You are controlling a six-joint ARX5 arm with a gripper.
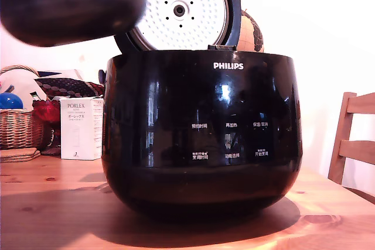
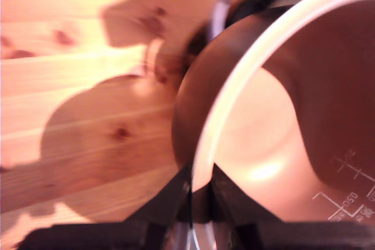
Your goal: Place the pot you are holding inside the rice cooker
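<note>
The matte black pot (image 1: 70, 4) hangs in the air at the exterior view's upper left, above and to the left of the rice cooker (image 1: 202, 133). The cooker is glossy black with a white PHILIPS logo, and its round lid (image 1: 184, 9) stands open, showing the white dimpled inside. In the wrist view my gripper (image 2: 200, 188) is shut on the pot's thin rim (image 2: 234, 86), one finger outside the wall and one inside. The pot's inner wall carries white measuring marks (image 2: 345, 191). The gripper itself is out of the exterior view.
The wooden table (image 1: 53, 203) carries a white PORLEX box (image 1: 81, 128), a wicker basket (image 1: 20, 126) and flat coasters (image 1: 17, 154) at the exterior view's left. A wooden chair (image 1: 354, 144) stands at the right edge.
</note>
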